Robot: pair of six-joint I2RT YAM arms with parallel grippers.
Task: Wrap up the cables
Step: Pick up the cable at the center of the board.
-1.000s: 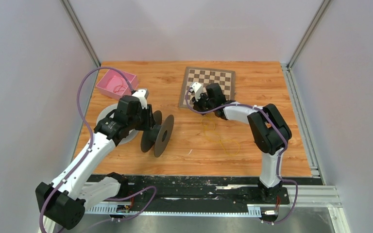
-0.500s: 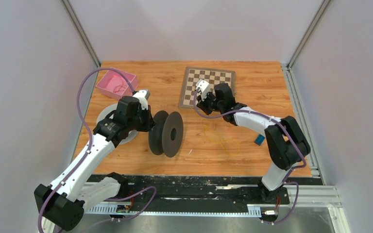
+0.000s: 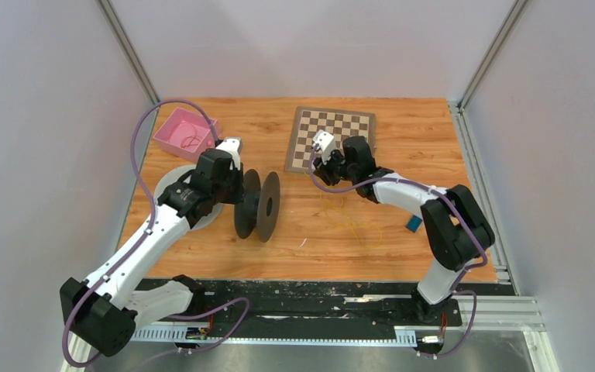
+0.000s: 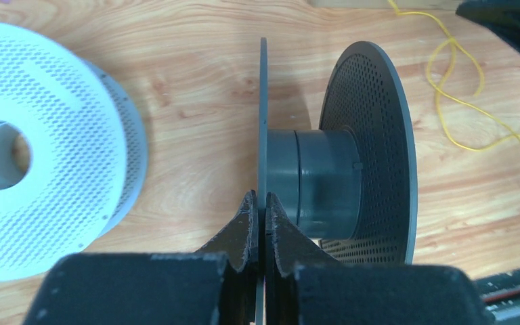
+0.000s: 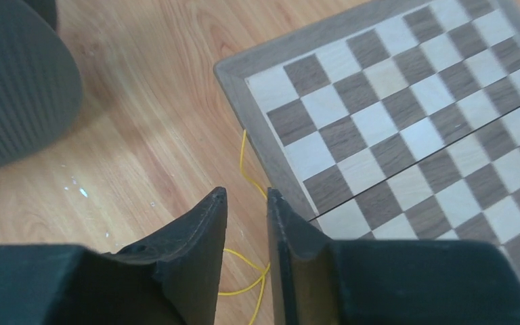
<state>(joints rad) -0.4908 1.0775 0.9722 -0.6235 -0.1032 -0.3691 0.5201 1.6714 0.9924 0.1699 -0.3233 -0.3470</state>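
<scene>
Our left gripper (image 4: 260, 203) pinches the black spool (image 3: 257, 205) by its rim, mid-frame. Our right gripper (image 5: 246, 203) has its fingers narrow, holding nothing we can see. The yellow cable (image 3: 349, 221) lies loose just right of centre. The red cable (image 3: 191, 142) sits upper left in the pink tray (image 3: 172, 132). Nothing looks wrapped yet.

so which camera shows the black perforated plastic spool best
Left wrist: the black perforated spool fills it, left gripper pinching one flange. Top external shows it small, on edge; right wrist catches only a flange corner.
</scene>
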